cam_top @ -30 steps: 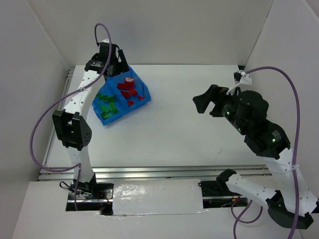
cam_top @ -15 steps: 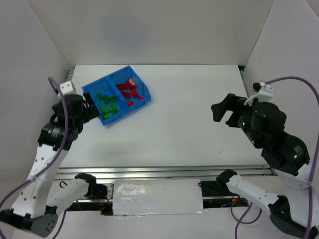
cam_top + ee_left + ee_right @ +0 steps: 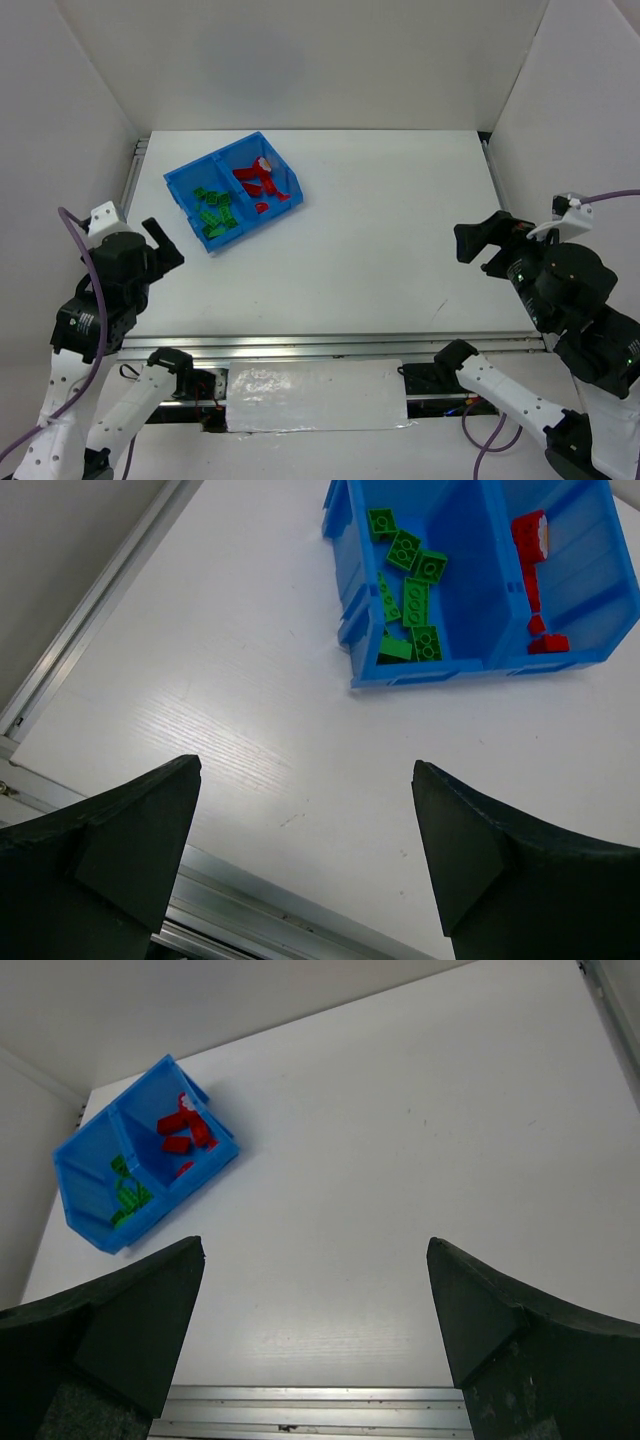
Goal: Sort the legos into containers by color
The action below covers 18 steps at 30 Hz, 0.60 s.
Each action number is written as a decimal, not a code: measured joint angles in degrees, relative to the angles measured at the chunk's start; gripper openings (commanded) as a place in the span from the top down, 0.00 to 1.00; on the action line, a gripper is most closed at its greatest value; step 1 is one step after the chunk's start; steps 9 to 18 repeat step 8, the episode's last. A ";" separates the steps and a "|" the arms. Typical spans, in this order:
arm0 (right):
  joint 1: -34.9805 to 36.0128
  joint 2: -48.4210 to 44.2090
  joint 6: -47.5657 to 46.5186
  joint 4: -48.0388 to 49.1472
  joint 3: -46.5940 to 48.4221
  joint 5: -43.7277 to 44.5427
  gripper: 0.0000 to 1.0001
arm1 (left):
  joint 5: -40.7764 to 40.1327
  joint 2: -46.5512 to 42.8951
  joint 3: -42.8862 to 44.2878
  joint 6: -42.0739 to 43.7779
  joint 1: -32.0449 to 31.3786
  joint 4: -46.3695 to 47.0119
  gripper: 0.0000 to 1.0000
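Both pincers are standing released, fingers spread wide and gripping nothing, as you are seeing in each wrist view. Your left pincer (image 3: pixel 162 246) is hovering at the near left of the counter (image 3: pixel 380 220), and your right pincer (image 3: pixel 478 243) is hovering at the near right.

The blue bin (image 3: pixel 183 200) is sitting on the far left part of the counter, turned at an angle. Its divider (image 3: pixel 235 188) is splitting it into two compartments. The green legos (image 3: pixel 215 212) are lying loosely piled in the left compartment (image 3: pixel 198 180), and the red legos (image 3: pixel 260 182) are lying in the right compartment (image 3: pixel 285 176), one of them showing a pale face.

From the left wrist, you are finding the bin ahead of the open pincer (image 3: pixel 305 850) and a little to its right, apart from both fingers, with the green pieces (image 3: pixel 410 595) closer to you than the red (image 3: pixel 530 540). From the right wrist, the bin (image 3: pixel 85 1215) is lying well apart from that pincer (image 3: pixel 315 1330), far ahead and off to its left across bare counter
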 measured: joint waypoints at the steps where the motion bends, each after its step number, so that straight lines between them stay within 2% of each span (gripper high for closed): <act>1: 0.00 0.02 0.02 0.02 -0.04 0.13 0.00 | 0.02 0.00 0.00 -0.15 0.00 -0.22 0.01; 18: 0.00 0.11 0.07 0.07 -0.83 0.26 0.00 | 0.07 0.11 0.00 -0.44 0.00 -0.68 0.00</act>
